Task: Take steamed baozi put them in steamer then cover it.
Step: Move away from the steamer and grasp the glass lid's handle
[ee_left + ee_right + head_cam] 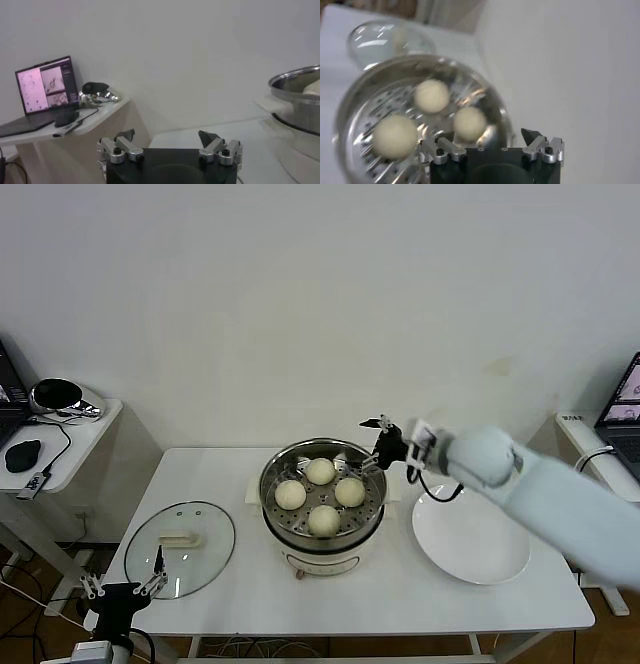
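- Four steamed baozi (pixel 321 494) sat inside the steamer (pixel 322 546) at table centre.
- Right gripper (pixel 378 445), fingers apart and empty, hovered at the steamer's two o'clock rim.
- The cover (pixel 181 548) lay at nine o'clock.
- Left gripper (pixel 124 583), fingers apart, waited beside the cover.

The steamer (pixel 322 529) stands mid-surface with its top uncovered — entry from above is free, though four baozi (pixel 321 471) fill most of the tray, leaving only narrow gaps between them. The right hand (pixel 376 444), jaws apart and empty, hangs over the steamer's far right rim and blocks that side. The cover (pixel 181 549) lies flat on the surface (pixel 400 599) to the steamer's left, nothing over its handle. The left hand (pixel 125 582), jaws apart, sits at the surface's near left edge beside the cover. A white plate (pixel 470 539) takes the right side — bare surface runs along the near edge.
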You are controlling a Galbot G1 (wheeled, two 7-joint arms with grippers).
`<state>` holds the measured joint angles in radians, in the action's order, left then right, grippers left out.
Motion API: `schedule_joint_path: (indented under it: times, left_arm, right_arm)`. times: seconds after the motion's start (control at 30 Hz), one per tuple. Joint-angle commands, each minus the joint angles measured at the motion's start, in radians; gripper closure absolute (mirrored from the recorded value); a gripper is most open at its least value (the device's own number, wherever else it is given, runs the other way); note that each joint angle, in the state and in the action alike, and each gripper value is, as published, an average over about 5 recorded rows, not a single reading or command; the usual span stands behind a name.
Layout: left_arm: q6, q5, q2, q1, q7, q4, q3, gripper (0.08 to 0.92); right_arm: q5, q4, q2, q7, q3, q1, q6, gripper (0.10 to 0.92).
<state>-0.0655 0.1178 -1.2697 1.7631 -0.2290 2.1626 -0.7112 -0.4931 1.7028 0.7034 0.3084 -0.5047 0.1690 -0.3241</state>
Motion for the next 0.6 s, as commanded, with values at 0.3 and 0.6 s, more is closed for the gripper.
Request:
schedule_joint_path:
  times: [0.3, 0.6]
  left_arm:
    - [0.312, -0.786, -0.059, -0.056, -0.080, -0.274, -0.073, 0.177]
    - [0.220, -1.308, 0.068, -0.129, -0.144, -0.486, -0.110, 0.177]
  right_arm:
    - [0.447, 0.126, 0.562, -0.174, 1.267, 1.218, 0.539, 0.203]
    - [0.389, 0.196, 0.629, -0.198, 1.471, 1.414, 0.416, 0.203]
